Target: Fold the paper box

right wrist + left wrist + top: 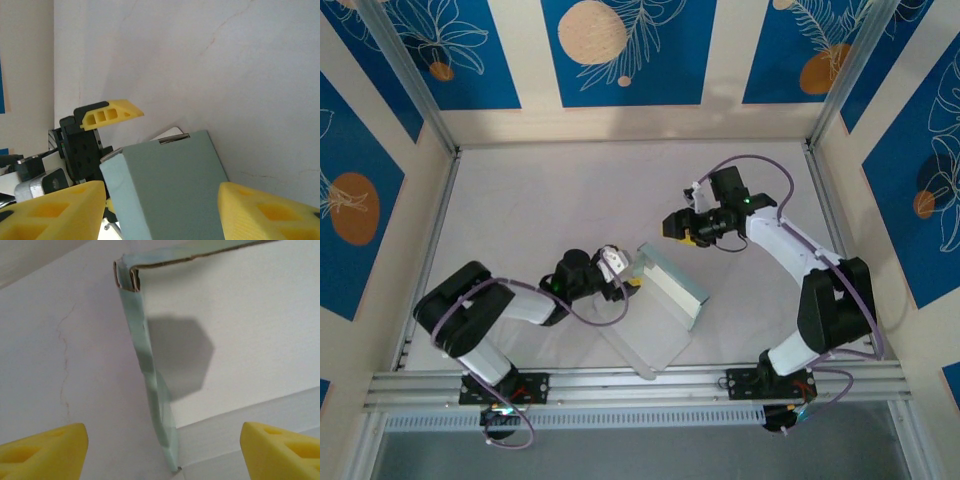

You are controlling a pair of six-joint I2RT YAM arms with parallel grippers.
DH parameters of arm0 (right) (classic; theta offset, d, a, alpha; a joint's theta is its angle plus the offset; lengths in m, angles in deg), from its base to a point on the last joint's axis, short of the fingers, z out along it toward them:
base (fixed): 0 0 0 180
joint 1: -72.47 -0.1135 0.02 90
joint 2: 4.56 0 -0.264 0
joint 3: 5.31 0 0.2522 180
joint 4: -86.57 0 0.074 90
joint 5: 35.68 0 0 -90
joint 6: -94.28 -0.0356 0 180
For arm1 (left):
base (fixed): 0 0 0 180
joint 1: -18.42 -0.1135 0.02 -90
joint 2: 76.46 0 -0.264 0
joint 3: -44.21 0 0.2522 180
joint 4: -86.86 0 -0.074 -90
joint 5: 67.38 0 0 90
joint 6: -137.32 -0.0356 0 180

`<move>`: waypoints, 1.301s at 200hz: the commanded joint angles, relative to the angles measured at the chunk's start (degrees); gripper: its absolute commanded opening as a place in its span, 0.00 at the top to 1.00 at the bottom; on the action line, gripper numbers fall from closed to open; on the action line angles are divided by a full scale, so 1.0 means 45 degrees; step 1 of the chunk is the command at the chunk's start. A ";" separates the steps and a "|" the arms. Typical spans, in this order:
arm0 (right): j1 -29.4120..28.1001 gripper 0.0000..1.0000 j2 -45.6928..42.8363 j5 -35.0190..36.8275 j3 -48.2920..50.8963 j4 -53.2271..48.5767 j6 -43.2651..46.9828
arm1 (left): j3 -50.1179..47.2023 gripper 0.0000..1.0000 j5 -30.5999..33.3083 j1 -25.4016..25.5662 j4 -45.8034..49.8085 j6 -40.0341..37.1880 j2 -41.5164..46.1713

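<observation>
The paper box (665, 300) lies partly folded at the table's middle front, white face up, with one pale green wall (672, 280) standing along its far right side. My left gripper (625, 272) is at the box's left far corner and is open. In the left wrist view the yellow fingers (45, 450) stand wide apart on either side of a thin upright green wall (145, 350) without touching it, beside the white panel (235, 330). My right gripper (672, 228) hovers open just beyond the box. Its fingertips (60, 210) frame the green wall (175, 185) from a distance.
The pale table (570, 200) is fenced by metal posts and blue-patterned walls. An aluminium rail (640, 385) with both arm bases runs along the near edge. The left gripper's yellow finger (107, 114) shows behind the box in the right wrist view.
</observation>
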 commanded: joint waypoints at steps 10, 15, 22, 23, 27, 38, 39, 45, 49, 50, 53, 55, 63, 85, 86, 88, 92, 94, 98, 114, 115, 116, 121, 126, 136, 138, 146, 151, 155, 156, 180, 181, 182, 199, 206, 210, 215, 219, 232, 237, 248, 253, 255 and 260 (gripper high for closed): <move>0.0131 0.39 0.0432 -0.0892 0.0364 0.0496 -0.0091 | 0.0341 0.23 -0.0841 -0.0239 -0.2175 -0.0228 -0.0715; 0.0126 0.39 0.0487 -0.0911 0.0388 0.0541 -0.0105 | 0.0370 0.23 -0.0959 -0.0295 -0.2285 -0.0185 -0.0795; 0.0135 0.39 0.0585 -0.0954 0.0384 0.0577 -0.0106 | 0.0421 0.25 -0.1117 -0.0325 -0.2379 -0.0138 -0.0949; 0.0138 0.39 0.0602 -0.0954 0.0384 0.0590 -0.0106 | 0.0436 0.25 -0.1127 -0.0335 -0.2392 -0.0134 -0.0963; 0.0138 0.40 0.0660 -0.0969 0.0380 0.0613 -0.0111 | 0.0460 0.26 -0.1151 -0.0345 -0.2428 -0.0113 -0.1021; 0.0114 0.40 0.0799 -0.1035 0.0347 0.0667 -0.0139 | 0.0504 0.28 -0.1171 -0.0392 -0.2544 -0.0059 -0.1179; 0.0118 0.40 0.0817 -0.1034 0.0346 0.0674 -0.0142 | 0.0516 0.28 -0.1173 -0.0398 -0.2553 -0.0055 -0.1185; 0.0101 0.41 0.0880 -0.1056 0.0345 0.0712 -0.0155 | 0.0551 0.29 -0.1175 -0.0422 -0.2610 -0.0006 -0.1249; 0.0084 0.41 0.0925 -0.1071 0.0355 0.0752 -0.0163 | 0.0582 0.30 -0.1209 -0.0441 -0.2630 0.0034 -0.1290; 0.0074 0.41 0.0928 -0.1071 0.0350 0.0756 -0.0164 | 0.0585 0.30 -0.1222 -0.0442 -0.2635 0.0040 -0.1289; 0.0055 0.41 0.0975 -0.1072 0.0346 0.0770 -0.0164 | 0.0604 0.31 -0.1255 -0.0461 -0.2629 0.0077 -0.1306; 0.0051 0.41 0.0987 -0.1072 0.0346 0.0772 -0.0164 | 0.0631 0.32 -0.1279 -0.0463 -0.2637 0.0088 -0.1323; 0.0024 0.42 0.1081 -0.1065 0.0345 0.0791 -0.0169 | 0.0704 0.34 -0.1325 -0.0474 -0.2539 0.0139 -0.1368; -0.0078 0.42 0.1263 -0.1013 0.0345 0.0876 -0.0228 | 0.0806 0.41 -0.1375 -0.0492 -0.2540 0.0289 -0.1582; -0.0086 0.42 0.1263 -0.1003 0.0336 0.0877 -0.0225 | 0.0804 0.41 -0.1383 -0.0497 -0.2550 0.0314 -0.1592; -0.0086 0.42 0.1264 -0.0996 0.0328 0.0887 -0.0248 | 0.0817 0.42 -0.1379 -0.0496 -0.2578 0.0333 -0.1614; -0.0106 0.42 0.1282 -0.0994 0.0326 0.0889 -0.0242 | 0.0822 0.43 -0.1385 -0.0502 -0.2605 0.0373 -0.1666; -0.0111 0.43 0.1293 -0.0984 0.0311 0.0910 -0.0242 | 0.0817 0.43 -0.1384 -0.0492 -0.2616 0.0392 -0.1705; -0.0117 0.43 0.1290 -0.0972 0.0307 0.0908 -0.0264 | 0.0822 0.44 -0.1400 -0.0487 -0.2629 0.0423 -0.1751; -0.0155 0.43 0.1358 -0.0904 0.0267 0.0903 -0.0281 | 0.0779 0.48 -0.1289 -0.0500 -0.2764 0.0523 -0.1940; -0.0153 0.43 0.1360 -0.0890 0.0267 0.0910 -0.0281 | 0.0781 0.48 -0.1252 -0.0501 -0.2789 0.0529 -0.1966; -0.0172 0.43 0.1360 -0.0893 0.0267 0.0903 -0.0281 | 0.0782 0.49 -0.1243 -0.0502 -0.2812 0.0541 -0.1979; -0.0172 0.43 0.1366 -0.0894 0.0253 0.0887 -0.0291 | 0.0757 0.49 -0.1177 -0.0500 -0.2861 0.0599 -0.2061; -0.0191 0.43 0.1369 -0.0869 0.0248 0.0888 -0.0313 | 0.0772 0.50 -0.1123 -0.0500 -0.2873 0.0629 -0.2119; -0.0200 0.43 0.1382 -0.0815 0.0257 0.0878 -0.0328 | 0.0778 0.51 -0.1023 -0.0497 -0.2902 0.0680 -0.2204; -0.0227 0.43 0.1381 -0.0807 0.0265 0.0892 -0.0327 | 0.0782 0.51 -0.1006 -0.0501 -0.2900 0.0688 -0.2221; -0.0249 0.43 0.1391 -0.0787 0.0267 0.0883 -0.0322 | 0.0801 0.52 -0.0882 -0.0502 -0.2924 0.0732 -0.2280; -0.0277 0.43 0.1399 -0.0761 0.0286 0.0887 -0.0326 | 0.0807 0.53 -0.0755 -0.0502 -0.2934 0.0730 -0.2303; -0.0288 0.43 0.1400 -0.0759 0.0287 0.0873 -0.0321 | 0.0826 0.53 -0.0645 -0.0502 -0.2931 0.0747 -0.2323; -0.0288 0.43 0.1391 -0.0750 0.0296 0.0875 -0.0330 | 0.0824 0.53 -0.0618 -0.0493 -0.2941 0.0748 -0.2333; -0.0398 0.44 0.1436 -0.0581 0.0401 0.0804 -0.0280 | 0.0970 0.59 -0.0453 -0.0501 -0.2940 0.0788 -0.2353; -0.0392 0.44 0.1428 -0.0573 0.0422 0.0802 -0.0290 | 0.0984 0.60 -0.0463 -0.0502 -0.2926 0.0788 -0.2348; -0.0399 0.44 0.1424 -0.0559 0.0423 0.0800 -0.0286 | 0.0991 0.60 -0.0468 -0.0502 -0.2919 0.0788 -0.2356; -0.0413 0.45 0.1440 -0.0386 0.0512 0.0762 -0.0348 | 0.1091 0.67 -0.0472 -0.0497 -0.2839 0.0846 -0.2339; -0.0426 0.45 0.1427 -0.0329 0.0557 0.0767 -0.0391 | 0.1124 0.70 -0.0453 -0.0500 -0.2821 0.0846 -0.2348; -0.0425 0.45 0.1439 -0.0292 0.0593 0.0768 -0.0408 | 0.1134 0.71 -0.0463 -0.0502 -0.2806 0.0847 -0.2344; -0.0442 0.45 0.1437 -0.0264 0.0633 0.0791 -0.0435 | 0.1158 0.73 -0.0476 -0.0502 -0.2779 0.0863 -0.2353; -0.0442 0.45 0.1449 -0.0239 0.0665 0.0796 -0.0476 | 0.1172 0.74 -0.0500 -0.0488 -0.2757 0.0866 -0.2363; -0.0490 0.45 0.1475 -0.0142 0.0772 0.0849 -0.0534 | 0.1209 0.75 -0.0492 -0.0500 -0.2698 0.0866 -0.2402; -0.0503 0.45 0.1507 -0.0110 0.0804 0.0855 -0.0554 | 0.1212 0.75 -0.0475 -0.0502 -0.2679 0.0893 -0.2412; -0.0552 0.46 0.1565 -0.0054 0.0877 0.0879 -0.0589 | 0.1223 0.71 -0.0436 -0.0488 -0.2756 0.0971 -0.2422; -0.0557 0.46 0.1612 -0.0065 0.0892 0.0878 -0.0611 | 0.1212 0.70 -0.0415 -0.0491 -0.2772 0.0981 -0.2422; -0.0546 0.46 0.1629 -0.0058 0.0892 0.0887 -0.0612 | 0.1227 0.70 -0.0414 -0.0500 -0.2775 0.0993 -0.2422; -0.0557 0.46 0.1682 -0.0046 0.0911 0.0885 -0.0638 | 0.1228 0.69 -0.0381 -0.0502 -0.2786 0.1010 -0.2422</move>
